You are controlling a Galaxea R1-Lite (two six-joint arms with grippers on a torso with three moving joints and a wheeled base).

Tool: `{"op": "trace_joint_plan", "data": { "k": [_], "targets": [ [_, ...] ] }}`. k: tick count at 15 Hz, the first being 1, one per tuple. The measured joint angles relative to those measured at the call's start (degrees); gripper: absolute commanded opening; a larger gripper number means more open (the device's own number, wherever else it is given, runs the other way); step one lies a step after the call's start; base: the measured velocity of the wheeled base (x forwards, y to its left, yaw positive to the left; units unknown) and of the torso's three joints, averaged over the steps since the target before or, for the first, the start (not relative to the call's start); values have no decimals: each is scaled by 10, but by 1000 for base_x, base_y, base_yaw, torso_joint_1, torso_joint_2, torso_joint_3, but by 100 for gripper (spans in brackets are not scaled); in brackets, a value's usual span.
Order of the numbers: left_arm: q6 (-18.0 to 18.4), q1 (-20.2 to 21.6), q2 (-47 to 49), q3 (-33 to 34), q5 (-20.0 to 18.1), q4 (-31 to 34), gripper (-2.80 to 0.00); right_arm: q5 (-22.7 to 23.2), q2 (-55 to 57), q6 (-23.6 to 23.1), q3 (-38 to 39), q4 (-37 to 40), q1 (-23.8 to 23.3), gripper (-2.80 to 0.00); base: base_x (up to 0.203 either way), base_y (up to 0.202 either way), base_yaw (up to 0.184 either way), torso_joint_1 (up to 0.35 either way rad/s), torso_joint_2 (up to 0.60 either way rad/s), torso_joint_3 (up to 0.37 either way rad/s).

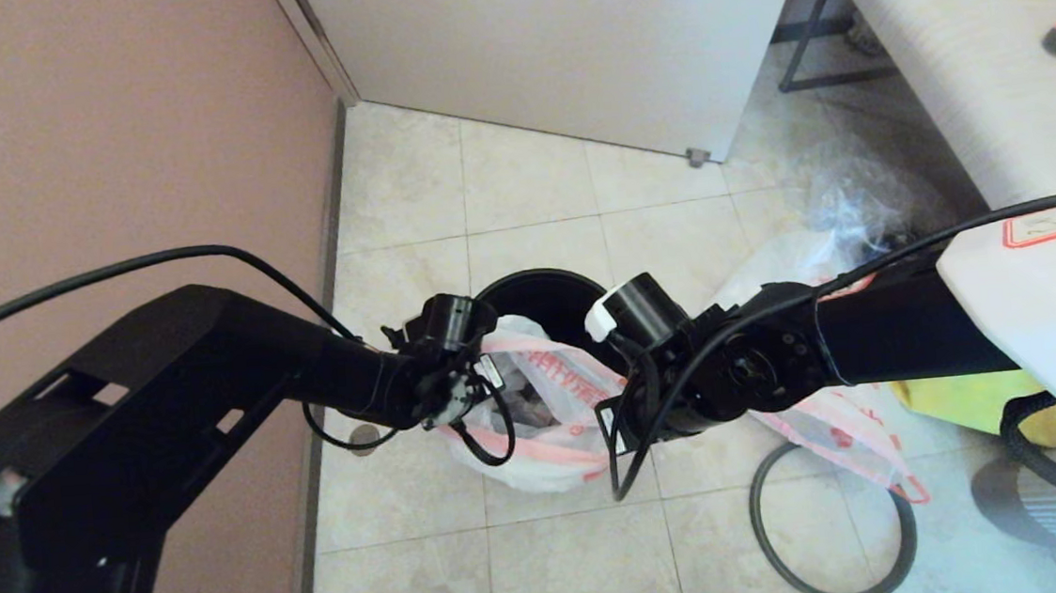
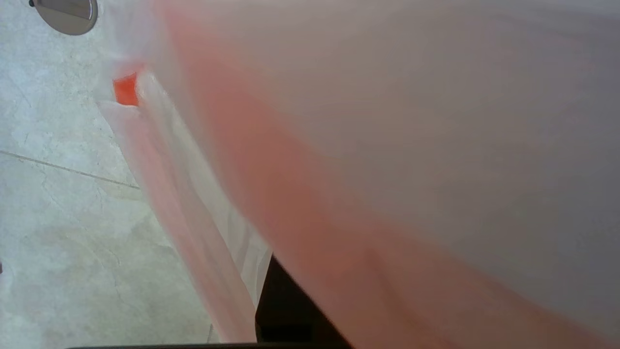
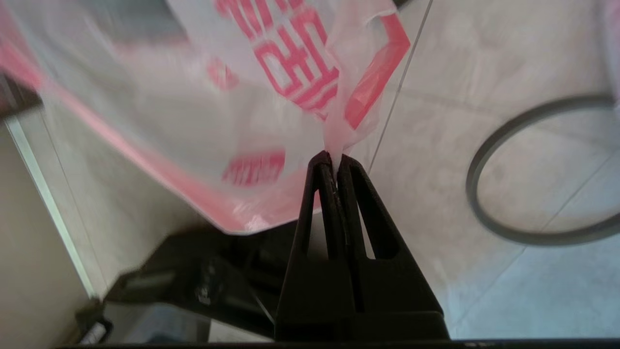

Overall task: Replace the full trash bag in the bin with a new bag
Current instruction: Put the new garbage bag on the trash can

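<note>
Two jaws are pinching the full trash bag, right gripper and left gripper on its rim, at opposite sides of the bin. Hoop lying off; new bag waiting, unfitted.

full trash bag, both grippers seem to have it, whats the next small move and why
Probably lift both together. The right gripper is shut on the full trash bag rim, the left gripper is at the opposite side, and the bag still sits in the bin.
</note>
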Motion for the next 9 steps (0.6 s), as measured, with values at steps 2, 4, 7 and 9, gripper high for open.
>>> {"op": "trace_joint_plan", "data": {
  "k": [2, 4, 7, 9],
  "targets": [
    [-1, 0, 2, -1, 0, 1, -280, 8, 5, 1, 18, -2, 1, -280, 0, 0, 0, 0, 0, 0],
    [-2, 0, 3, -1, -1, 4, -280, 13, 20, 13, 20, -7, -4, -280, 0, 0, 0, 0, 0, 0],
    [-3, -1, 3, -1, -1, 5, -280, 21, 49, 16, 14, -59, -24, -280, 0, 0, 0, 0, 0, 0],
    [-2, -1, 4, -3, -1, 6, -280, 22, 68, 16, 2, -81, -36, -280, 0, 0, 0, 0, 0, 0]
  ]
}}
